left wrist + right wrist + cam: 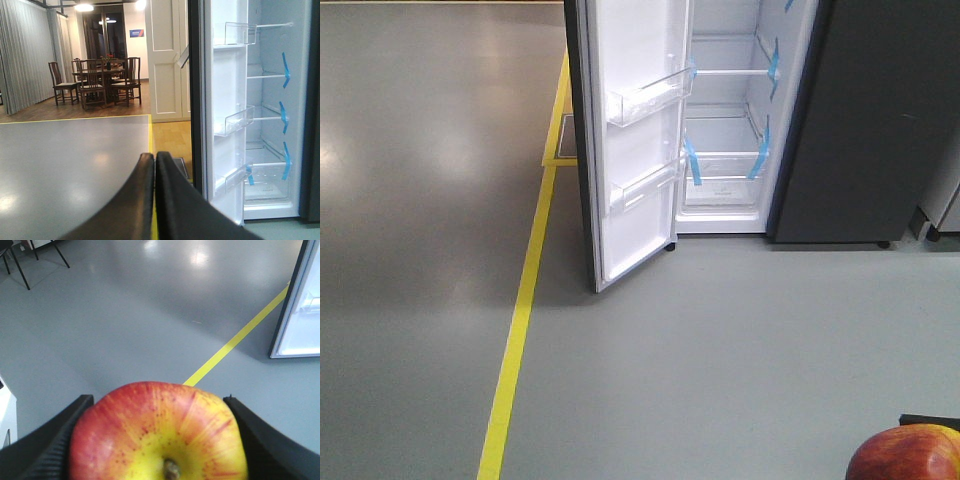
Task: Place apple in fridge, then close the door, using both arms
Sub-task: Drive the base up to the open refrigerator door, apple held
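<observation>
— Between here and the fridge (730, 120)?

— Grey floor (740, 340), with a yellow line (515, 340) running up the left side toward the door (630, 150). Stands swung wide open to the left, showing white lining and two clear bins (650, 95).

— Inside?

— White walls, clear shelves (730, 72), a drawer (720, 190) at the bottom, strips of blue tape (692, 162) on the edges.

— Off to the sides?

— From the left wrist: a wooden table (100, 75) with chairs (62, 82) in a far room, grey curtains (25, 55), a white panelled wall (167, 60). From the right wrist: thin black chair legs (20, 265) at the top left.

— And the apple (157, 435)?

— Clamped in the right claw (157, 405), stem toward the camera, one black finger (60, 440) pressed on each side. Held low and tilted down at the floor, well short of the fridge, peeking into the bottom right corner of the front view.

— Left claw (154, 156)?

— Pressed together, fingers touching, holding nothing. Pointed level across the floor, toward the edge of the open door.
</observation>
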Motion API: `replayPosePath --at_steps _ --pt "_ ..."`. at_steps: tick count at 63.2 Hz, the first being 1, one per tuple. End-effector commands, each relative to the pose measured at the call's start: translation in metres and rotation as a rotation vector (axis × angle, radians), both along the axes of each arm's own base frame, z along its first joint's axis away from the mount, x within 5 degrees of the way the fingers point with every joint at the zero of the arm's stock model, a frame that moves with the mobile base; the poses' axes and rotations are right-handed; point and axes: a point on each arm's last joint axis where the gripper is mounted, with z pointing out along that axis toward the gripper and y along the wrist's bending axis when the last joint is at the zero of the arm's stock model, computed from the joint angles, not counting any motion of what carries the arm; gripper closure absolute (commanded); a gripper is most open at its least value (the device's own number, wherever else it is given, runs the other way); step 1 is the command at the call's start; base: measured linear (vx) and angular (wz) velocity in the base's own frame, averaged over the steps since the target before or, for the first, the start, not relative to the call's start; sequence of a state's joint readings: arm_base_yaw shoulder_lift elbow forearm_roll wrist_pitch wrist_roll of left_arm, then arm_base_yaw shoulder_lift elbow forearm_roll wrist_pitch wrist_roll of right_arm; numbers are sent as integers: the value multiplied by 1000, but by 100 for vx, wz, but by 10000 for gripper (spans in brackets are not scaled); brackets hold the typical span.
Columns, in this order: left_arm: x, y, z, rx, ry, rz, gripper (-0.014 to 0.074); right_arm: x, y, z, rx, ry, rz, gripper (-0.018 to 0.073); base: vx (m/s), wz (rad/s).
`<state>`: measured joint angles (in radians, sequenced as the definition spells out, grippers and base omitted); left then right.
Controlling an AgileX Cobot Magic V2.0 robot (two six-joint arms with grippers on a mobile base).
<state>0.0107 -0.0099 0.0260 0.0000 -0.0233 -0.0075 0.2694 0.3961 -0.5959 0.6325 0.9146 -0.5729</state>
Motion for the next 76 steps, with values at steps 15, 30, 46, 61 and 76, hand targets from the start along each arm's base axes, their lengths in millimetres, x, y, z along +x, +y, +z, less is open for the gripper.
replayPosePath --at_steps 15,30,46,61,76 --pt "-1 0 1 -8 -71 0 603 2 1 12 56 -52 -19 190 29 3" --pt "-1 0 1 -8 -71 0 603 2 1 12 56 -52 -19 190 25 7" --pt "-1 0 1 -8 -71 0 603 2 1 12 56 -52 -19 190 23 3" --pt "-1 0 1 -8 -71 0 603 2 1 12 56 -52 -19 190 21 -1" --pt "-1 0 1 -8 -71 0 603 2 1 12 56 -52 -19 190 20 -3"
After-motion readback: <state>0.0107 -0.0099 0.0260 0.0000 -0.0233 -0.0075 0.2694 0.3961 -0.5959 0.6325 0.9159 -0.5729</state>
